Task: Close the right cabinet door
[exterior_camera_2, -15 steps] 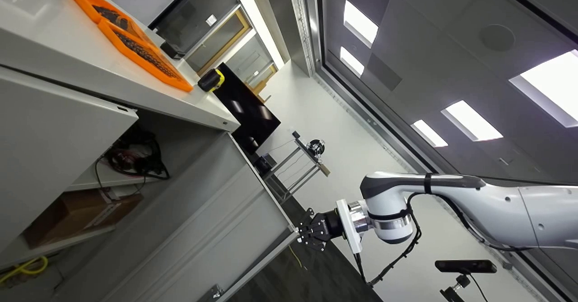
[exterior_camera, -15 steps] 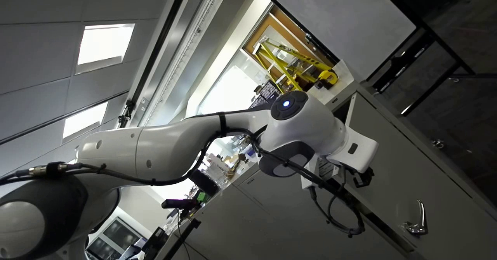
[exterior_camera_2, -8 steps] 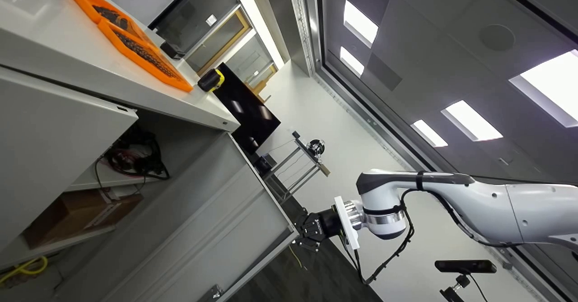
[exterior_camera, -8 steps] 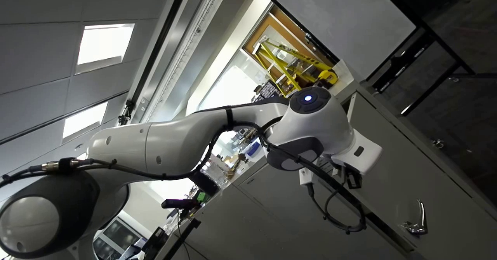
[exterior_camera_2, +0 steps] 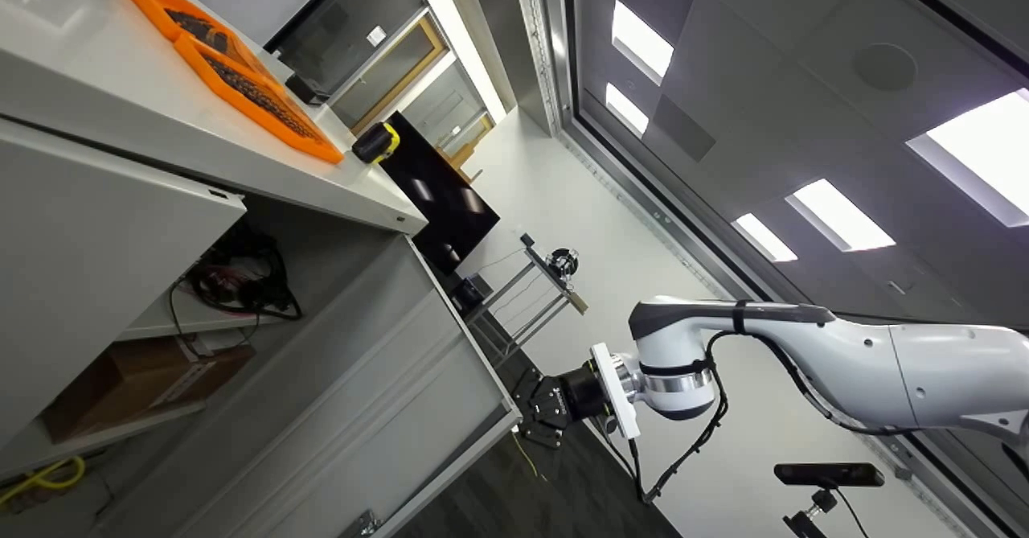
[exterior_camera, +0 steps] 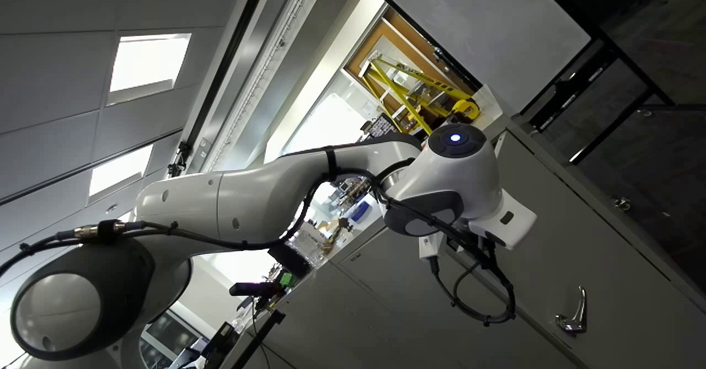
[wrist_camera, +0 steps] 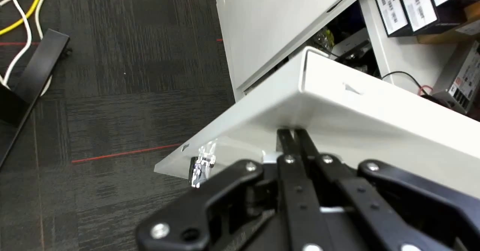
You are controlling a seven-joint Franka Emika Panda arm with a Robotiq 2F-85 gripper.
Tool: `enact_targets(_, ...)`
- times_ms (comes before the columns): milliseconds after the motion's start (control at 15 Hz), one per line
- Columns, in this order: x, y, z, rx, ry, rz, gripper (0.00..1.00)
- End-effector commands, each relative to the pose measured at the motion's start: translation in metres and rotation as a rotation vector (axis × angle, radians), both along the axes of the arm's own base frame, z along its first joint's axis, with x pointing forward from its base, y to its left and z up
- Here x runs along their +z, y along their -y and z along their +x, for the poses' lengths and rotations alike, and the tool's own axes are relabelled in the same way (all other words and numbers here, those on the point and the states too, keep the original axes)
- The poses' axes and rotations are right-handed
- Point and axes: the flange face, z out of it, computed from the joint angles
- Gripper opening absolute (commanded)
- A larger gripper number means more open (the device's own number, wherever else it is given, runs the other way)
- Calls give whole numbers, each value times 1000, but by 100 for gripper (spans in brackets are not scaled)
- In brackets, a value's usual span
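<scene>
In the wrist view our fingers [wrist_camera: 287, 143] sit together, apparently touching the right cabinet door [wrist_camera: 362, 134], ajar at twelve o'clock: a pushing pose, we judge, leaving the handle [wrist_camera: 201, 167] near nine ungripped.

Your Robotiq gripper [wrist_camera: 293, 133]: matte black, slim bar links [wrist_camera: 300, 189], bright silver screw heads [wrist_camera: 160, 230]; pale marking [exterior_camera_2: 560, 400] on side too small for you to read. Behind gripper: white plate [exterior_camera_2: 616, 393], silver metal collar [exterior_camera_2: 629, 374], then your Panda arm [exterior_camera_2: 860, 369], glossy white with dark grey joint covers [exterior_camera: 127, 274], pale round discs [exterior_camera: 58, 311]. Farther back, your dark round button pad [exterior_camera: 457, 148], blue-white light [exterior_camera: 455, 138] at centre. Black cables [exterior_camera: 245, 245] run back from gripper, tied at intervals; black strap [exterior_camera: 331, 162] rings forearm [exterior_camera: 259, 203]; silver connectors [exterior_camera: 85, 231] farthest off.
</scene>
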Motion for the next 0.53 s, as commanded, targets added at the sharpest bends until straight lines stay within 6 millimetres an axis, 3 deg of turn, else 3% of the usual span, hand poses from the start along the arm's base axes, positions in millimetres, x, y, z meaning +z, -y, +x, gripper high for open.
enact_targets(0, 4, -19, 10, 14, 15, 88, 7)
enact_targets(467, 1, -88, 32, 5, 72, 210, 7)
